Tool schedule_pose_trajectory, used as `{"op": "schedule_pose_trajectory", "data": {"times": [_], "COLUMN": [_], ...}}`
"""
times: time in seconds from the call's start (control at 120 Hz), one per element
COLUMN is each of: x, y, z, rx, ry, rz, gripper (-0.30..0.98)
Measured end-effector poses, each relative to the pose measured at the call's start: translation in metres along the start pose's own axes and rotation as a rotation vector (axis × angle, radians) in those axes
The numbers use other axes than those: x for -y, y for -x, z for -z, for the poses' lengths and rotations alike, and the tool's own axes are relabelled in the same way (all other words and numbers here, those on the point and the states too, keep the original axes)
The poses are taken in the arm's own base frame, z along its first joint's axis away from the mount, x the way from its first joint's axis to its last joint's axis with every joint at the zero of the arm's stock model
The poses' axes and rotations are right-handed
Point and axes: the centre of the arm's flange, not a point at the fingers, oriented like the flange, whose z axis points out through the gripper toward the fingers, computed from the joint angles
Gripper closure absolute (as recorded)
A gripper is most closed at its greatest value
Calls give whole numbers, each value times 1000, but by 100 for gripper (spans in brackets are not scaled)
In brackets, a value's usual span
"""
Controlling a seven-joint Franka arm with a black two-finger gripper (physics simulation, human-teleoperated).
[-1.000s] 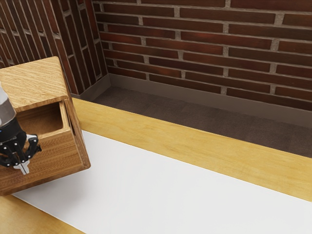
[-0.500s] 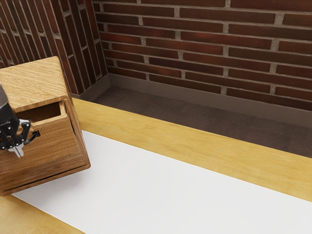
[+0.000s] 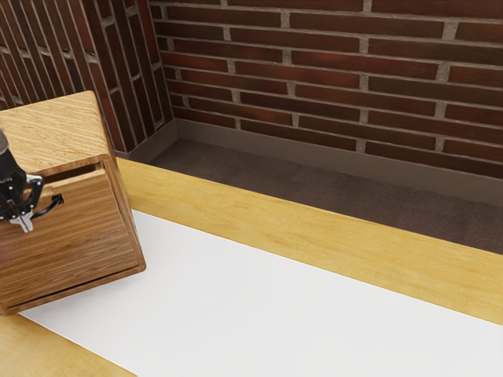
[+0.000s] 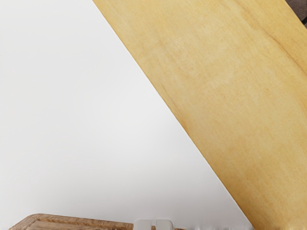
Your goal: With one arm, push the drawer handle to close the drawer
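In the exterior view, the wooden cabinet point(image 3: 55, 129) stands on the tabletop point(image 3: 314, 247) at the exterior view's left edge, beside and partly over the end of a white strip point(image 3: 259, 306) laid along the wood. Its drawer point(image 3: 86, 239) is nearly closed: a narrow dark slot shows between the upper edge of the drawer front and the cabinet's top, so the front is a little out from fully shut. The handle point(image 3: 53, 206) is a thin, black, curved piece high on the drawer front, partly covered by the gripper point(image 3: 26, 223), which hangs in front of it, pointing down and tilted slightly. The gripper's two fingers are together, their light tips meeting with nothing between them. The black linkage of the gripper overlaps the handle from this side, and whether the two touch I cannot tell. In the wrist view, the pale fingertips point(image 4: 144, 224) stand side by side, with only a thin line dividing them, next to a brown wooden edge of the cabinet. The white strip spreads out beyond them, bordered diagonally by the yellow wood of the tabletop. Behind the tabletop, the exterior view shows dark flooring point(image 3: 314, 184), a grey baseboard point(image 3: 267, 142) and a red-brown brick wall point(image 3: 314, 63).
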Motion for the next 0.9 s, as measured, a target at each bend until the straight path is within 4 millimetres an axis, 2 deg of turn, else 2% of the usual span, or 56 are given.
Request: {"op": "schedule_pose_trajectory", "data": {"times": [0.267,0.458,0.667,0.9], "x": [9,3,-2,-2], "y": [15,30,39,41], "z": [1,-11,-15,-17], "rx": [18,4,12,18], "ry": [1,-1,-2,3], "rz": [-18,-1,7,6], "gripper": [79,79,79,79]}}
